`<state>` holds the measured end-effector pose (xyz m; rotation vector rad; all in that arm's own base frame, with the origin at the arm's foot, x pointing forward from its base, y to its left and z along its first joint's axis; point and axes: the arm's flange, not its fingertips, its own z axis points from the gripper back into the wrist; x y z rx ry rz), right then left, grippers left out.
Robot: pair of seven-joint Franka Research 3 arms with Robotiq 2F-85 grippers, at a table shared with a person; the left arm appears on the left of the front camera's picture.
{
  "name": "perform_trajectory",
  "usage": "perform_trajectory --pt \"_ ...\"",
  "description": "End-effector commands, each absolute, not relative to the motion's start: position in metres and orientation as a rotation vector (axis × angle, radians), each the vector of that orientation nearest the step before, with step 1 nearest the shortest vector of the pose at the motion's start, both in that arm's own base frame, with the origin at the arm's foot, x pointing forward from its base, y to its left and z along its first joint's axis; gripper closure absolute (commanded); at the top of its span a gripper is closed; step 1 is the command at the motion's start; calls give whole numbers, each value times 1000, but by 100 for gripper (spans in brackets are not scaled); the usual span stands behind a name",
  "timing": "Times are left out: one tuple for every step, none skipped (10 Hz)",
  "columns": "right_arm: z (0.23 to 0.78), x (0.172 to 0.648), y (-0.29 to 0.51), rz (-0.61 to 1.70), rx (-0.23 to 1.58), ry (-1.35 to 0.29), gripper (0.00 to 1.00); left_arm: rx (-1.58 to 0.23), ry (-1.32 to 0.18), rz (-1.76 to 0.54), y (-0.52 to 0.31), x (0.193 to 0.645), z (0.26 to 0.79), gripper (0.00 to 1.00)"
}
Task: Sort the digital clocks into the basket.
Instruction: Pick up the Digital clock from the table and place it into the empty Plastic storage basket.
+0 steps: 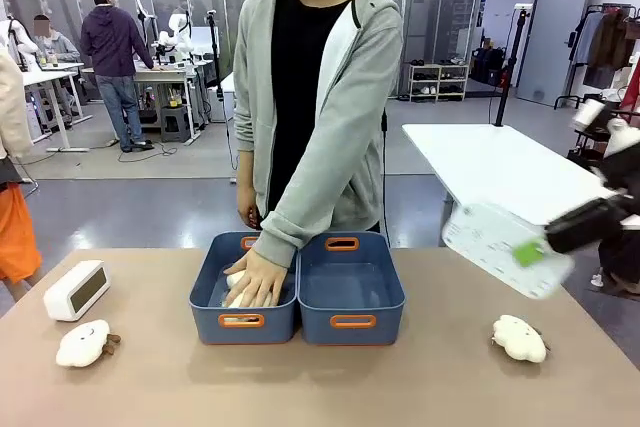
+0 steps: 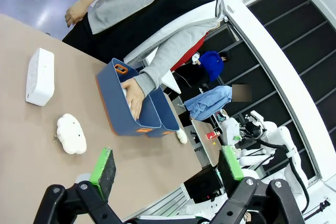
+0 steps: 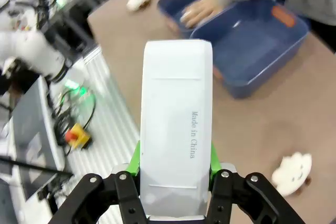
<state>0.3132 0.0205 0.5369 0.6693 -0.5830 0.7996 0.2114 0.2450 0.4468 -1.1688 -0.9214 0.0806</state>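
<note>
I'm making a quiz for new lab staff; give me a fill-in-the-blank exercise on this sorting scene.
The right tool is ____ on a white rounded plastic digital clock.
The left tool is ____, holding nothing.
The person's hand rests in the slate-blue rectangular plastic basket on the robot's ____ side.
Missing words: shut; open; left.

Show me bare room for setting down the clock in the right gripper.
For the held clock, the right basket is bare inside; the left basket beside it is crowded by the person's hand. Bare tabletop runs in front of both baskets, between the left plush and the right plush. The other clock crowds the left edge.
</note>
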Motion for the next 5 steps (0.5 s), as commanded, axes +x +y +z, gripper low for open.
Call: perform_trajectory --pt "535 355 75 747 630 -608 100 -1185 -934 77 245 211 450 0" --pt "527 370 99 707 596 -633 100 -1185 -934 77 245 211 450 0" --pt "513 383 121 690 543 -643 100 -1185 -934 77 245 211 450 0" --pt "495 394 140 686 519 -621 100 -1185 -934 77 245 211 450 0" --pt "476 410 157 704 486 -633 100 -1185 -934 77 245 211 450 0"
